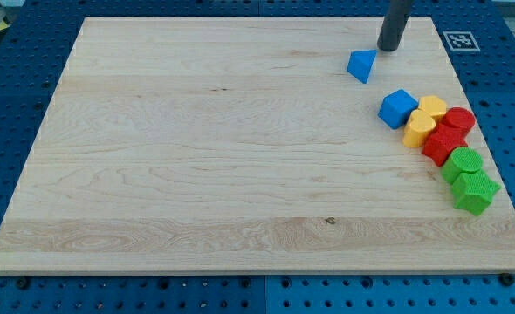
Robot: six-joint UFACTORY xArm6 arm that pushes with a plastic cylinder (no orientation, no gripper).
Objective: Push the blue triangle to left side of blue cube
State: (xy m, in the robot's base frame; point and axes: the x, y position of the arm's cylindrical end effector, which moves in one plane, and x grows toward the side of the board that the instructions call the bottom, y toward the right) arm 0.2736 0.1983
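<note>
The blue triangle [360, 65] lies near the view's top right on the wooden board. The blue cube [398, 108] sits below and to the right of it, apart from it, at the left end of a cluster of blocks. My tip [388, 48] is just up and right of the blue triangle, a small gap away from it.
Touching the blue cube's right side are two yellow blocks [425, 119], then two red blocks [448, 133], then two green blocks [469, 179] running down toward the board's right edge [493, 148]. A black-and-white marker tag [459, 40] lies off the board at the top right.
</note>
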